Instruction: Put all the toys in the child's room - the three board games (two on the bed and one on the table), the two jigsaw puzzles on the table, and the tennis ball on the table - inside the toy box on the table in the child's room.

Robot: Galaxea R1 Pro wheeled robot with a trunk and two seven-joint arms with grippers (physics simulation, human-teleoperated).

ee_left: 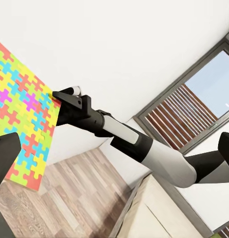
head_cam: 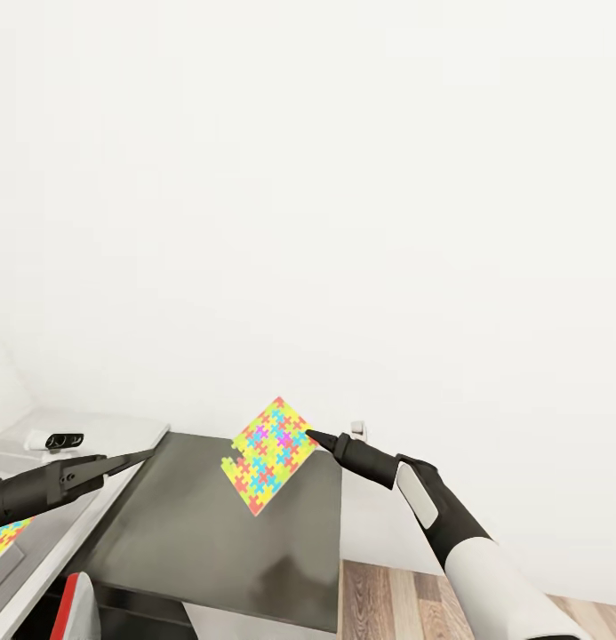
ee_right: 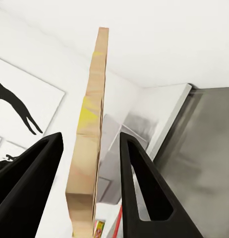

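A multicoloured jigsaw puzzle (head_cam: 270, 455) hangs tilted in the air above the dark-grey counter (head_cam: 219, 542). My right gripper (head_cam: 313, 437) is shut on its right corner; the right wrist view shows the puzzle (ee_right: 89, 144) edge-on between the two black fingers (ee_right: 139, 173). My left gripper (head_cam: 140, 457) is open and empty, left of the puzzle and apart from it. Its wrist view shows the puzzle (ee_left: 23, 129) and the right gripper (ee_left: 65, 95) pinching its edge. A second jigsaw puzzle (head_cam: 4, 540) lies at the left edge in what looks like the grey toy box (head_cam: 45, 520).
The light-grey table (head_cam: 112, 428) joins the counter at the left. A red and grey chair (head_cam: 76, 609) stands below. A white wall rises close behind. Wood floor (head_cam: 388, 600) shows right of the counter.
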